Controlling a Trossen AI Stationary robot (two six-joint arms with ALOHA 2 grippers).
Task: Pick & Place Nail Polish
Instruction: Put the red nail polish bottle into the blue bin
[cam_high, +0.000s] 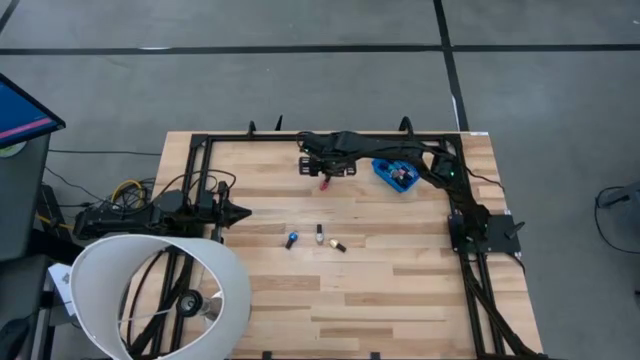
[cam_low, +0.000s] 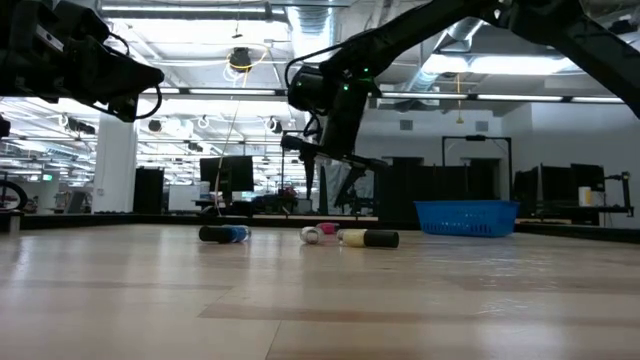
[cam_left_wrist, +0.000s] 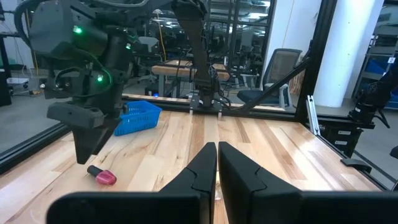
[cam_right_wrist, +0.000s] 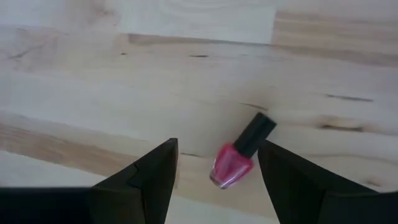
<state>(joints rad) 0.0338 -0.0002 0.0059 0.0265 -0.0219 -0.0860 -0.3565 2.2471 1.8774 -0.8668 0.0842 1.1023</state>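
Note:
A pink nail polish bottle (cam_right_wrist: 235, 160) with a black cap lies on its side on the wooden table (cam_high: 400, 290). My right gripper (cam_right_wrist: 217, 180) hangs above it, pointing steeply down and open, with one finger on either side of the bottle and touching nothing. The left wrist view shows the same pink bottle (cam_left_wrist: 102, 176) below that gripper. Three more nail polish bottles lie on their sides mid-table: a blue one (cam_high: 291, 240), a pale one (cam_high: 319, 235) and a dark-capped one (cam_high: 337, 244). My left gripper (cam_high: 240, 210) waits shut at the table's left side.
A blue plastic bin (cam_high: 397, 175) with small bottles in it stands at the far right, close to the right arm. A black frame (cam_high: 200, 150) runs round the table's edges. A white lampshade (cam_high: 160, 295) covers the near left corner. Bare wood lies toward the near edge.

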